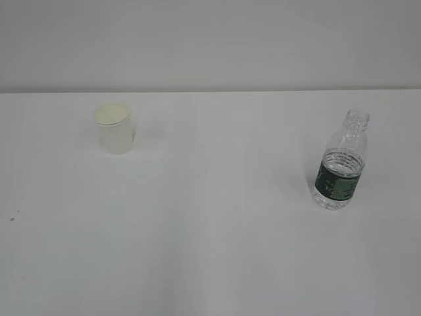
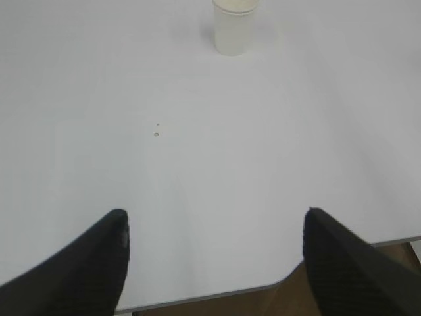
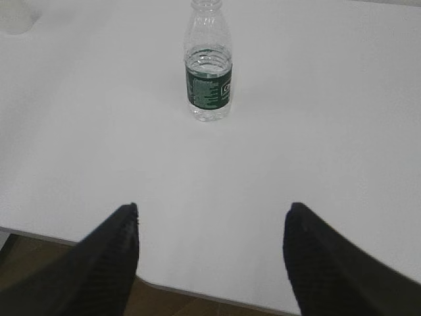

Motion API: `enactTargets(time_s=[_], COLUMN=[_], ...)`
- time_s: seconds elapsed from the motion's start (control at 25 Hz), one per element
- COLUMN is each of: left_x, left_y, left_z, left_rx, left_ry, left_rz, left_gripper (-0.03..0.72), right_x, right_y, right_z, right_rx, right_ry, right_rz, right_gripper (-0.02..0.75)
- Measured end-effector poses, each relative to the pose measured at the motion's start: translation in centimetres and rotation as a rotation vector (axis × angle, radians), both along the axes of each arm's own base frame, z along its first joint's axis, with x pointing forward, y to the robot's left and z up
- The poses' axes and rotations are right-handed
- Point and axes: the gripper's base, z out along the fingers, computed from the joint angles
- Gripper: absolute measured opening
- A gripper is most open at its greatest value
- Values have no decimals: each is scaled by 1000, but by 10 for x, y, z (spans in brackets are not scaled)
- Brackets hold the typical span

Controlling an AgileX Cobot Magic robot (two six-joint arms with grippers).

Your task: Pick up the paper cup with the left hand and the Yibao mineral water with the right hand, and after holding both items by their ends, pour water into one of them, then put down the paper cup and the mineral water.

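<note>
The paper cup [image 1: 114, 130] stands upright on the white table [image 1: 210, 250], well apart from the Yibao mineral water [image 1: 341, 164], which stands upright and capless to the cup's right and a little nearer the camera.

In the left wrist view the left hand [image 2: 214, 253] hangs over the table's near edge, fingers spread wide and empty; the cup [image 2: 233, 27] lies straight ahead, slightly right of centre.

The right hand [image 3: 210, 253], fingers likewise apart and empty, faces the bottle [image 3: 208, 62] dead ahead.

Each arm is nearer its own target. Bare tabletop lies between, so both approaches look unobstructed.
</note>
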Motion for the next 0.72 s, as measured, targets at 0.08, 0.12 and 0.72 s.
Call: enactTargets(time_s=[0.08,0.12,0.72], left_x=[0,0,0], left_y=[0,0,0], left_z=[0,0,0], left_rx=[0,0,0], left_ry=[0,0,0], left_rz=[0,0,0], left_gripper=[593,593,593], right_x=[0,0,0], right_y=[0,0,0], right_z=[0,0,0], right_rx=[0,0,2], right_ry=[0,0,0], right_rz=[0,0,-1], right_gripper=[518,518,517])
